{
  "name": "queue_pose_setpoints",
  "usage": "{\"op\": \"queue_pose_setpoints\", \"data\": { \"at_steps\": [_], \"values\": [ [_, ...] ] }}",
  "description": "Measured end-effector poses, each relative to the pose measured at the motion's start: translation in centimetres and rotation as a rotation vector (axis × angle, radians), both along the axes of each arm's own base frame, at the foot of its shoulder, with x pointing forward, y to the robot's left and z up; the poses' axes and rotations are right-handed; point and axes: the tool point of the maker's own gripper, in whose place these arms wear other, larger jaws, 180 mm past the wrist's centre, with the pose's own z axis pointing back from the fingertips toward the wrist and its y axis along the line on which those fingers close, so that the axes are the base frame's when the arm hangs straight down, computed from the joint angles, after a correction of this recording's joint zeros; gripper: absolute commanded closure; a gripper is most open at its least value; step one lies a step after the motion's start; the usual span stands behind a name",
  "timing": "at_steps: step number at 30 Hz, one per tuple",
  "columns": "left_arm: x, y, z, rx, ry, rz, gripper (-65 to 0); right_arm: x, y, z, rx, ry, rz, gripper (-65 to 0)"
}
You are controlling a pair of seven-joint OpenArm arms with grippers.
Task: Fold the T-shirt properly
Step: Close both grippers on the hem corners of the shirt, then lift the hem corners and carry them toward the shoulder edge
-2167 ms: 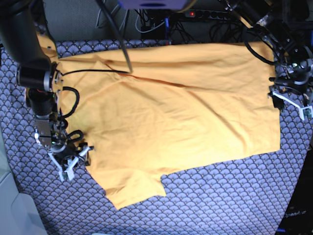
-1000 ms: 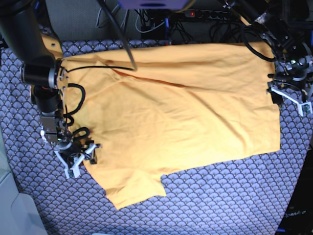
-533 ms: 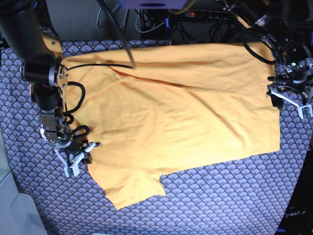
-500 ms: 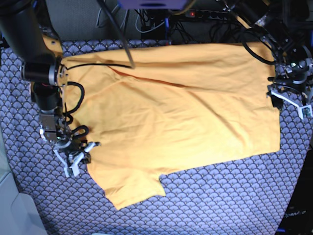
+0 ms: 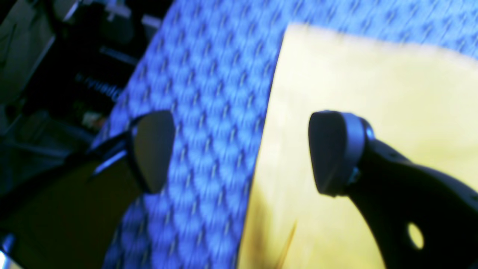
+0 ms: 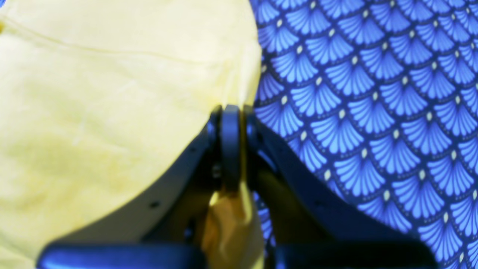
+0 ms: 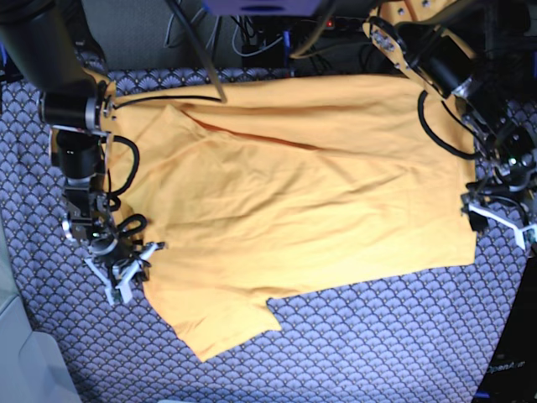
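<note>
The yellow-orange T-shirt (image 7: 294, 193) lies spread flat on the scallop-patterned table cover (image 7: 377, 344), one sleeve pointing toward the near edge. At the base view's left, my right gripper (image 7: 126, 275) is shut on the T-shirt's left edge. The right wrist view shows a fold of the T-shirt (image 6: 93, 93) pinched between the jaws of the right gripper (image 6: 235, 112). At the base view's right, my left gripper (image 7: 501, 221) stands open at the shirt's lower right corner. In the left wrist view the left gripper (image 5: 241, 149) straddles the T-shirt's (image 5: 354, 74) edge, one finger over cloth, one over the cover.
Cables and a power strip (image 7: 336, 25) run along the back behind the table. A black cable (image 7: 168, 96) lies across the shirt's top left. The cover (image 5: 201, 112) ends at a dark drop just right of the left gripper. A pale grey surface (image 7: 17, 353) sits at the near left.
My right gripper has shut on the shirt's left edge and drawn it slightly. My left arm has moved down the shirt's right edge toward its near corner, still open.
</note>
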Motion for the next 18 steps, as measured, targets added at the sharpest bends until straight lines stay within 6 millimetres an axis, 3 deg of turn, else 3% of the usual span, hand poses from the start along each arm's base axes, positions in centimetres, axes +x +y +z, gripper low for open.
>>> {"op": "queue_pose_setpoints", "data": {
  "at_steps": [7, 18],
  "values": [
    [3.7, 2.2, -1.5, -0.078, -0.047, 0.05, -54.2, 0.1, -0.2, 0.2, -0.002, -0.004, -0.001, 0.0],
    [7.6, -1.2, -6.9, -0.233, -0.077, -0.008, -54.2, 0.1, -0.3, 0.1, -0.006, -0.002, 0.0, 0.0]
  ]
}}
